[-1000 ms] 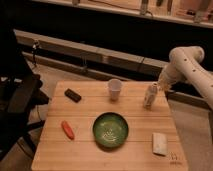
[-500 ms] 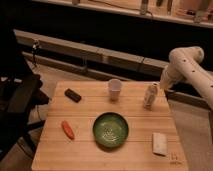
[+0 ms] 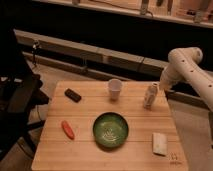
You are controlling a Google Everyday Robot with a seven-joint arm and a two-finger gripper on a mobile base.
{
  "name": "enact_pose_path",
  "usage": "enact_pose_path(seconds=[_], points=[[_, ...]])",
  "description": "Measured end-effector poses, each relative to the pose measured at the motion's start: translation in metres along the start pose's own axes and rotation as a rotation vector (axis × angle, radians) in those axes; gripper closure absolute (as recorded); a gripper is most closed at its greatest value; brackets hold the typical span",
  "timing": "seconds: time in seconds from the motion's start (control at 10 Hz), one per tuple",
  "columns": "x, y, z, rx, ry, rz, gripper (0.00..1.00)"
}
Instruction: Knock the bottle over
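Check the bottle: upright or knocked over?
Upright: the bottle stands on its base on the table, neck up; the gripper is close beside its top.

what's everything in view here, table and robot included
table: 1, light wood, centre of view
bottle: 1, whitish, standing at the table's far right
cup: 1, white, far middle, left of the bottle
bowl: 1, green, table centre
flat block: 1, pale, near right corner
small flat object: 1, black, far left
small long object: 1, orange-red, near left
arm: 1, white, coming in from the right
gripper: 1, pale, right beside the bottle's top; contact unclear
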Motion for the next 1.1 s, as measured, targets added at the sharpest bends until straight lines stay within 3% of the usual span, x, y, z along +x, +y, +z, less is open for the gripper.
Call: enact_pose_path(seconds=[1.1], points=[[-0.015, 0.0, 0.015, 0.005, -0.073, -0.056, 1.0]])
